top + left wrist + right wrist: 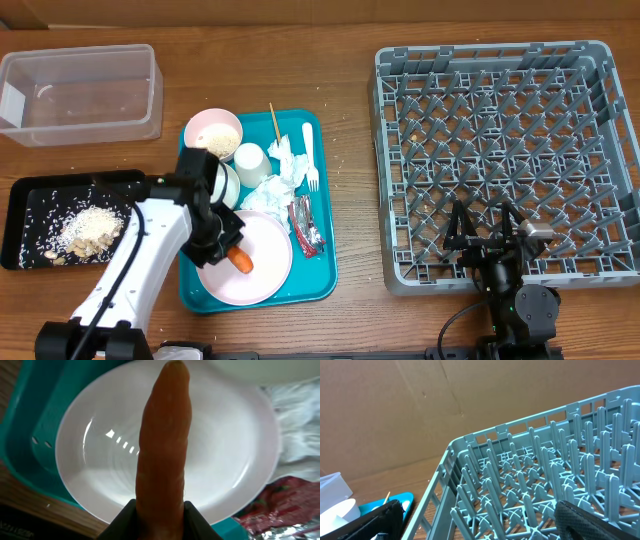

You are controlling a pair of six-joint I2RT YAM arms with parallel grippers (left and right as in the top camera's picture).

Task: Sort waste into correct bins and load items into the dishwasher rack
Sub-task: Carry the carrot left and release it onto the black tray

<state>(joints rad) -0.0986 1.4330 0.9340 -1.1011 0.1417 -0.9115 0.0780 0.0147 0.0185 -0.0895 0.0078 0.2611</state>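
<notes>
Overhead: the teal tray [322, 272] lies on the wooden table [340, 70]. The left gripper [232, 252] hangs over the tray's near half, its fingers pinching an orange carrot piece [240, 263] above the round plate [268, 272] at the tray's near end. I cannot tell if the carrot touches the plate. At the tray's far left corner stands a bowl [213, 133] holding beige grains, with the white cup [252, 163] just beside it. A second bowl [229, 186] sits mid-tray at the left edge, half hidden by the arm. The wooden stick [273, 122] and white fork [309, 155] lie along the tray's far right part, crumpled napkins [276, 186] at its middle, and the red-and-silver wrapper [305, 228] near its right edge. Left of the tray is the black tray [25, 250] with food scraps [88, 228]. Beyond that, far left of the teal tray, is the clear tub [80, 92]. Right of the tray, well apart, sits the grey dishwasher rack [505, 160]. The right gripper [485, 232] hovers over the rack's near edge, fingers spread wide

Left wrist: the dark fingers [125, 522] press both sides of the carrot, which points out over the plate. The teal tray's rim shows to the left, the wrapper and a napkin to the right

Right wrist: both black fingertips [365, 521] stand far apart at the frame's lower corners with nothing between them. The rack's pegs fill the right side, and a corner of the teal tray shows low on the left
</notes>
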